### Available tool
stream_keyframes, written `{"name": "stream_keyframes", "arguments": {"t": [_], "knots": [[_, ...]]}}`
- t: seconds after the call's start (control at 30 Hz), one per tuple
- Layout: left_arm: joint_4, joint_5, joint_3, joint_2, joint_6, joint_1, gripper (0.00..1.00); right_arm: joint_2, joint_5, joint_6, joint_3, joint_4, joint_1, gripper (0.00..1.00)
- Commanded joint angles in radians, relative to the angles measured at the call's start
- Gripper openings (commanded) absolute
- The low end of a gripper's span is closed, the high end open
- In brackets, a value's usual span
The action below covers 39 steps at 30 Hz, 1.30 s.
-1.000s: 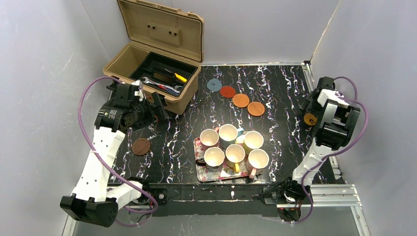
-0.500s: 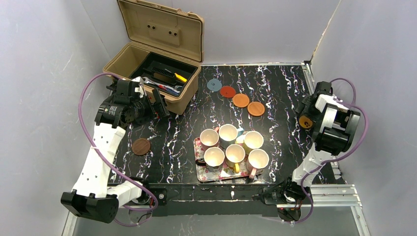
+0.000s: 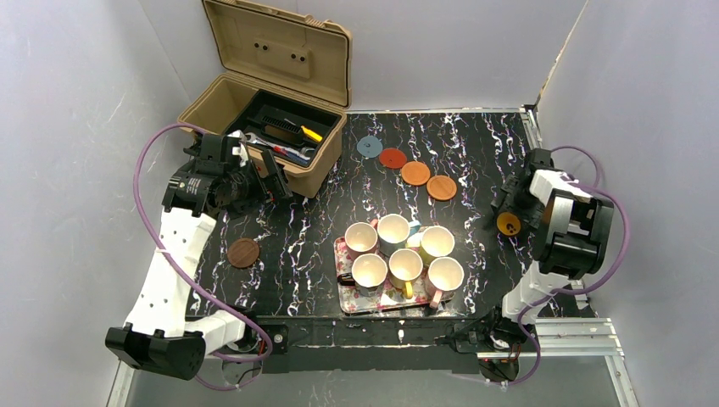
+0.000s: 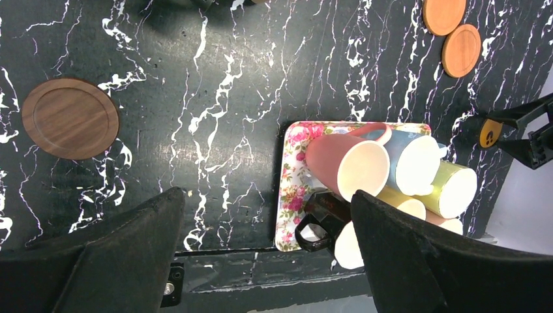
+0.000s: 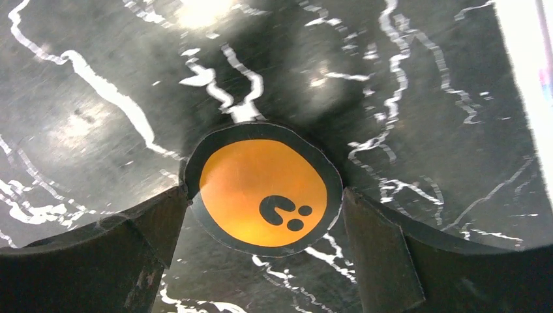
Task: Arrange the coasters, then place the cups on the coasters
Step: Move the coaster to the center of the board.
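The right gripper point(image 3: 507, 223) holds the yellow coaster point(image 5: 263, 186) by its edges between wide fingers at 3 o'clock of the cups point(image 3: 405, 263), likely to add it to the coaster row point(image 3: 415, 173) at 12 o'clock, while the left gripper point(image 4: 267, 261) hangs wide and empty at 10 o'clock.

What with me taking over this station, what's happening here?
The right gripper holds a yellow-orange coaster by its edges over the right side of the table. The left gripper hangs open and empty. At the back four coasters lie in a diagonal row; a dark brown coaster lies alone at left. All six cups sit on the floral tray.
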Motion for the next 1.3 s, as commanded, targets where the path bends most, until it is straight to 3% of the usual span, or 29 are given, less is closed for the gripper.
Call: {"name": "stream_keyframes", "arguments": {"t": [0.0,0.73,1.27], "knots": [[-0.038,-0.011,0.043,0.008,-0.005,-0.002,0.97,0.002,0.014,0.046,-0.023,-0.078,0.081,0.96],[-0.041,-0.031,0.131,0.101,-0.027,0.0,0.98,0.159,-0.055,0.131,0.179,-0.086,0.282,0.97],[0.008,-0.054,0.103,0.096,-0.067,0.0,0.98,0.103,-0.027,-0.033,0.438,-0.204,0.284,0.99]]}}
